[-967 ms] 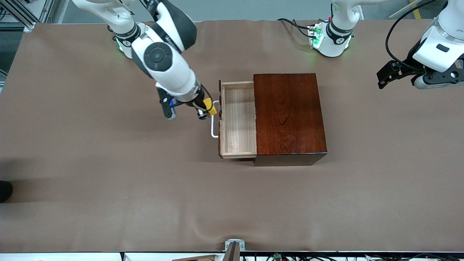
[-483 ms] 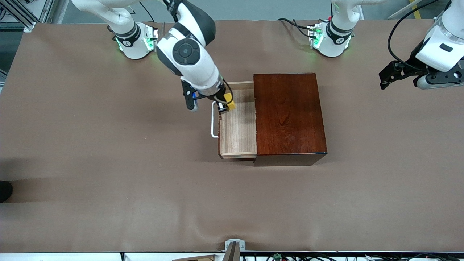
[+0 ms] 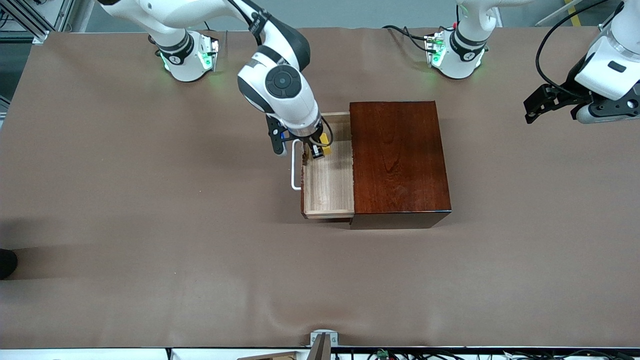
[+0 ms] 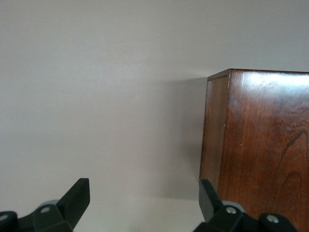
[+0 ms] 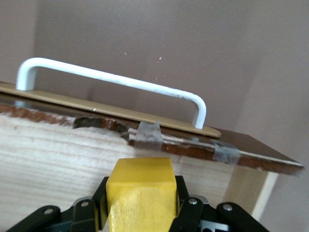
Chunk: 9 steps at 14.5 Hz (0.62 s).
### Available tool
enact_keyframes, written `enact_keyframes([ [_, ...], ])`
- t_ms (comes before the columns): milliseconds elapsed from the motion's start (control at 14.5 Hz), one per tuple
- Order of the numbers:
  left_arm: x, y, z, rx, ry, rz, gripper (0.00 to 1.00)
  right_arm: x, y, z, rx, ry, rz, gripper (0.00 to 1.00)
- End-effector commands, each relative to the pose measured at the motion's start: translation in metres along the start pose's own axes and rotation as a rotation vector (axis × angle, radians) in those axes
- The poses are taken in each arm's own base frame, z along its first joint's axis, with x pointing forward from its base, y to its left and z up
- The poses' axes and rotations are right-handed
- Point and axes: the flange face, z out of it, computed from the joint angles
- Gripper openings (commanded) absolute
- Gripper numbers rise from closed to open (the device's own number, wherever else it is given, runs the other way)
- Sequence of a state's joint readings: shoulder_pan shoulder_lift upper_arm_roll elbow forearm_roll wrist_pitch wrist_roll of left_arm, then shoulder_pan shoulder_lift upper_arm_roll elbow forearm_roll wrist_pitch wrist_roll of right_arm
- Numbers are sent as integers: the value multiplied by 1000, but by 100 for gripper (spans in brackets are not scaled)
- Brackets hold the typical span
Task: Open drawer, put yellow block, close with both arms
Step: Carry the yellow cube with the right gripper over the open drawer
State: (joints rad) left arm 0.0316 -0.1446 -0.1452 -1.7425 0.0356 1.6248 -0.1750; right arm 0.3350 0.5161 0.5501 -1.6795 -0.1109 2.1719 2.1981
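Note:
The pale-wood drawer [image 3: 327,175] stands pulled out of the dark reddish-brown box [image 3: 397,157], its white handle [image 3: 295,167] toward the right arm's end of the table. My right gripper [image 3: 319,150] is shut on the yellow block [image 3: 325,145] and hangs over the part of the open drawer that lies farther from the front camera. In the right wrist view the yellow block [image 5: 140,193] sits between the black fingers [image 5: 181,193], with the drawer front and handle [image 5: 116,82] past it. My left gripper [image 3: 537,107] waits open in the air over the left arm's end of the table; its fingers [image 4: 77,198] frame bare table beside the box [image 4: 260,145].
The brown table cover [image 3: 150,240] stretches all round the box. The arms' bases [image 3: 187,55] with green lights stand along the table's edge farthest from the front camera. A small metal bracket [image 3: 322,342] sits at the nearest edge.
My right gripper has carried the yellow block from beside the drawer's handle to over the open drawer. The left arm has barely shifted.

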Motion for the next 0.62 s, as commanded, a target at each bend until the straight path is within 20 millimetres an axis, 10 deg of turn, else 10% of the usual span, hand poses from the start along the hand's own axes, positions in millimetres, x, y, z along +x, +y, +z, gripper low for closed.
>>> enact_keyframes([
  [0, -2, -4, -1, -27, 5, 20, 100, -9, -4, 11, 20, 24, 24, 0],
  [276, -2, -4, -2, -29, 9, 18, 100, -10, -9, 31, 22, 54, 40, 0],
  [552, 0, -4, -3, -31, 14, 18, 100, -12, -13, 24, 33, 45, 70, 56],
])
